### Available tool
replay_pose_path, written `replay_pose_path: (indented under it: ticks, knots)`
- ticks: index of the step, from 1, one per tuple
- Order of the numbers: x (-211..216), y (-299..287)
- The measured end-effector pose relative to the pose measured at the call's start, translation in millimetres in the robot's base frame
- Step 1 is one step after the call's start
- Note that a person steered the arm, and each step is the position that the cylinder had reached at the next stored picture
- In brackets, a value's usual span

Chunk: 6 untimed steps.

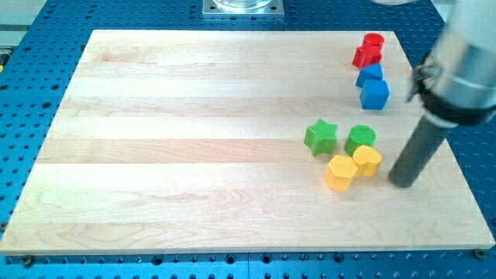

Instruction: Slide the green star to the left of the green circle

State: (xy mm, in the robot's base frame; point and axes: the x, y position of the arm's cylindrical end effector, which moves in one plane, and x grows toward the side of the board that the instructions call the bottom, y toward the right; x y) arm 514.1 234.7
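One gap matters — my tip [403,183], a bare rod grasping nothing, rests on the counter [194,116] right of the green circle [361,138]; the green star [321,137] already sits just beside it, leftward.

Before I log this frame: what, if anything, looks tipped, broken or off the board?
Nothing stands out. The green star sits flat to the left of the green circle, two yellow blocks just below them. My tip rests right of the cluster, touching nothing.
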Motion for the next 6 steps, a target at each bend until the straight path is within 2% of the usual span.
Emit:
replay_pose_path:
  ticks: [1, 2, 3, 4, 5, 6]
  knots:
    - [-72.1, -20.3]
    - [-90.6, -93.2]
    - [-74.4, -153.3]
    - [-45.5, -139.7]
    - [-52.0, -120.6]
    - [-99.4, -134.8]
